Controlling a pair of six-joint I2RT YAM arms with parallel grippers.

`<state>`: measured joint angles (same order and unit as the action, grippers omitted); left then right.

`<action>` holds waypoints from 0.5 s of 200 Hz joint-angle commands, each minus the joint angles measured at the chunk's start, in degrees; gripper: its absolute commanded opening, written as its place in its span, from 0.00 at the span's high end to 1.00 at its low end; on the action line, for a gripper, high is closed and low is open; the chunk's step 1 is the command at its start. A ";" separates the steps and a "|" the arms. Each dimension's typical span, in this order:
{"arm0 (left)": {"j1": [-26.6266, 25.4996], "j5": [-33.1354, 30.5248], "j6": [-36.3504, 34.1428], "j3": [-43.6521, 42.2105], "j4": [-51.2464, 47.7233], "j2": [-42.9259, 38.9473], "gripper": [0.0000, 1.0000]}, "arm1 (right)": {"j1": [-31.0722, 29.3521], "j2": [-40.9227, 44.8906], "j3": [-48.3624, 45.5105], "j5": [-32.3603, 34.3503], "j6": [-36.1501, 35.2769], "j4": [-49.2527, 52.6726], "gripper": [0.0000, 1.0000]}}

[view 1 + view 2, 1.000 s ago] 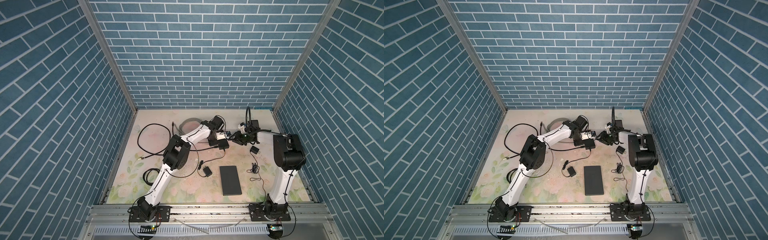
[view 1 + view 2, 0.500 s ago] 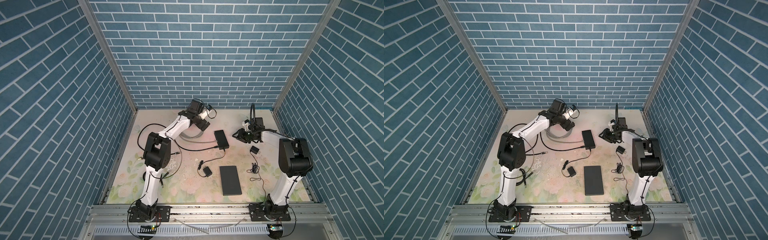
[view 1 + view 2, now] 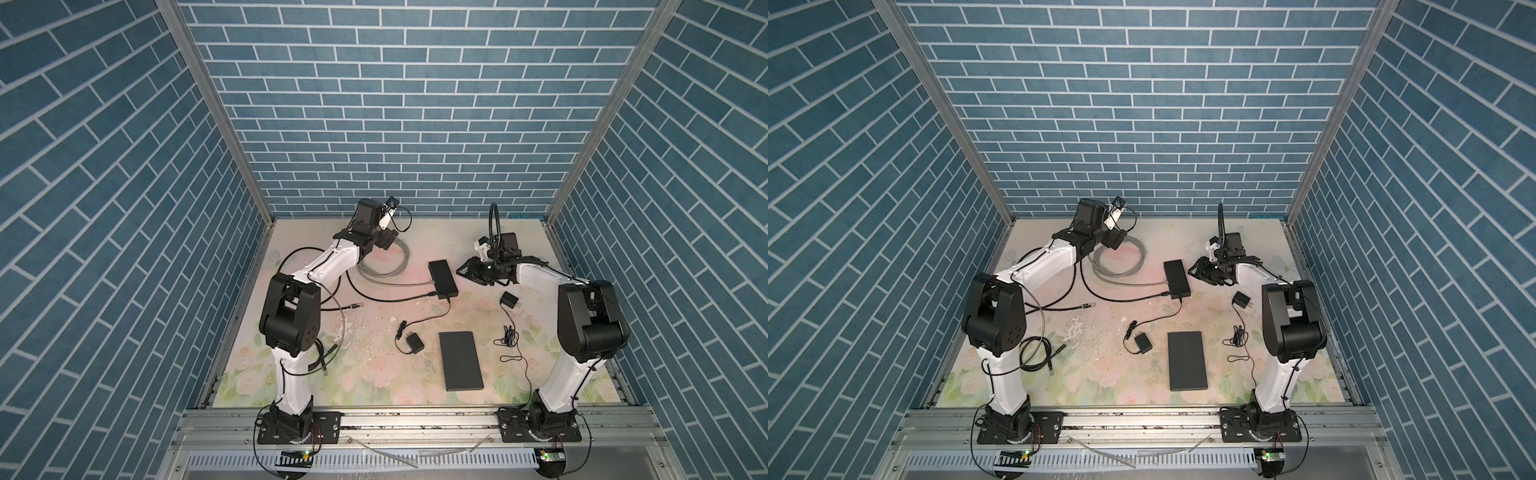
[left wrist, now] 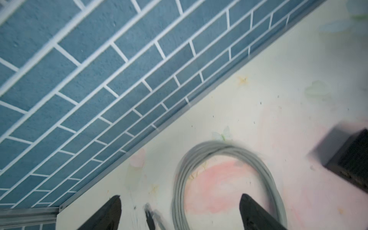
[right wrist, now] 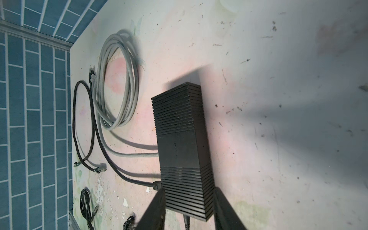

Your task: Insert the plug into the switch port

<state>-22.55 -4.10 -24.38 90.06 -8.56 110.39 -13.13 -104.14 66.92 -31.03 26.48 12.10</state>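
Top views: left gripper spread wide, empty, at back by wall, judged clear of job. Right gripper just beside switch, raised, not touching it. Ports too small to read.

Left wrist: fingers far apart over grey cable coil. Frame blurred, switch cut by edge.

Right wrist: fingers part-spread, switch end seen between them; no contact. Hidden in switch side: grey cable's plug. Alongside, black cable's plug seated. Insertion looks done.
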 commanded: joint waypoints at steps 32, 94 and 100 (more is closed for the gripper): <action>2.21 5.35 -21.67 -5.92 -25.41 -4.19 0.22 | -1.20 4.07 -0.86 0.10 -2.83 3.57 0.60; 3.97 1.82 -31.62 -10.33 -39.47 -5.34 0.28 | -2.24 7.86 -4.66 0.23 -3.19 5.58 0.60; 4.07 0.40 -31.90 -9.74 -40.72 -4.28 0.29 | -2.26 8.36 -4.84 0.24 -3.19 5.82 0.60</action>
<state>-18.96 0.03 -50.83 79.13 -39.81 105.58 -14.74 -98.50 64.23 -30.79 25.43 15.51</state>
